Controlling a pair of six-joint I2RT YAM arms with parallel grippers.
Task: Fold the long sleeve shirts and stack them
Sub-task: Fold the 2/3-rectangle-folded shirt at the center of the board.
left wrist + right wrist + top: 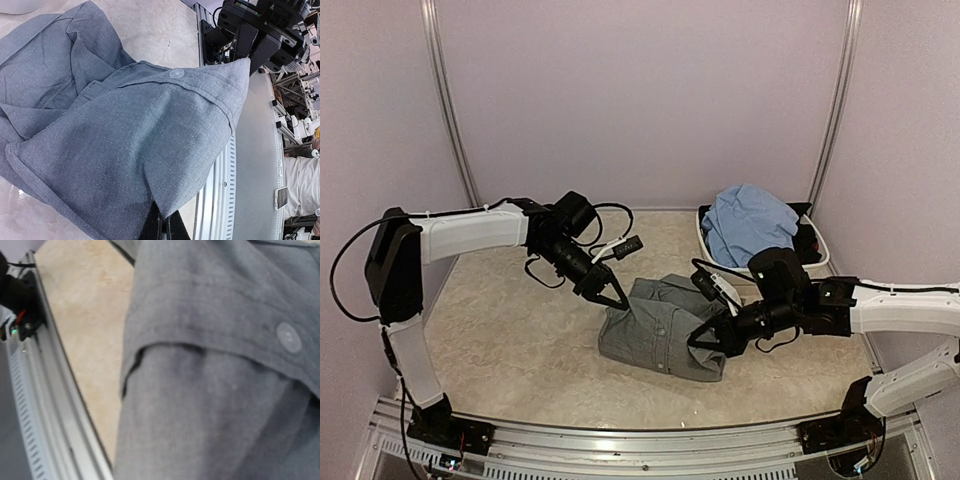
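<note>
The slate grey shirt (655,335) lies bunched in the middle of the table, its two ends lifted. My left gripper (617,300) is shut on its left upper corner; in the left wrist view the fingers (167,225) pinch a fold of the grey cloth (125,140). My right gripper (703,340) is shut on the shirt's right edge, and in the left wrist view it (248,59) holds a raised corner by a button. In the right wrist view the grey cloth (210,390) hides the fingers. The light blue shirt (748,222) lies heaped in the basin.
The white oval basin (705,235) stands at the back right against the wall, with a dark item beside the blue shirt. A metal rail (620,440) runs along the near table edge. Pale walls close in the back and sides.
</note>
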